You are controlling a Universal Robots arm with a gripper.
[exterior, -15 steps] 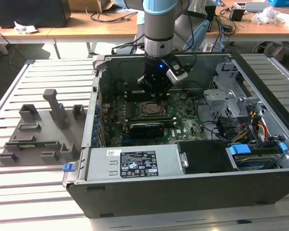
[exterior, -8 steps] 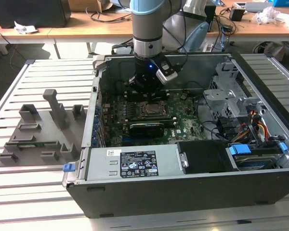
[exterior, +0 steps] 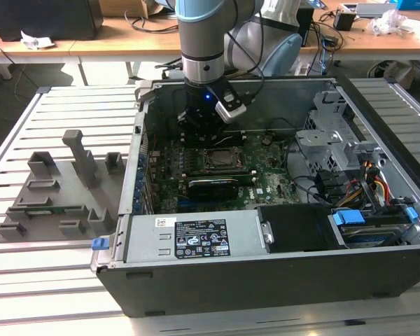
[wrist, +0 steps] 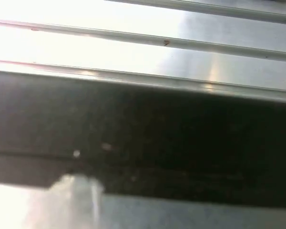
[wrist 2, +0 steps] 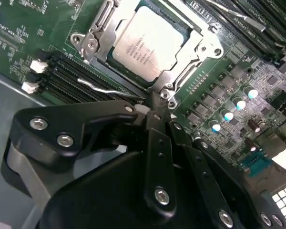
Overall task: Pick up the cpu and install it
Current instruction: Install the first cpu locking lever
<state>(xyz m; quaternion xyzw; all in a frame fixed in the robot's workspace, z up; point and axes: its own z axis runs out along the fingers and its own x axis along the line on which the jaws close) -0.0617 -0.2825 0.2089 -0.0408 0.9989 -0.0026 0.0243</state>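
Observation:
The cpu (wrist 2: 150, 40) lies flat inside the metal-framed socket (wrist 2: 93, 40) on the green motherboard, its silvery top facing up. In the second wrist view my gripper (wrist 2: 158, 106) hovers just off one corner of the socket, its black fingers (wrist 2: 157, 143) drawn together with nothing between them. In the exterior view the gripper (exterior: 201, 134) hangs inside the open computer case (exterior: 266, 280), just behind the socket (exterior: 220, 159). The cpu itself is hard to make out there.
A long black card (exterior: 213, 185) sits in front of the socket. Memory slots (wrist 2: 71, 71) and a thin wire lever (wrist 2: 102, 88) lie beside it. The power supply (exterior: 189, 238) and the drive cage (exterior: 329, 133) crowd the case. A grey foam tray (exterior: 56, 189) rests on the slatted table.

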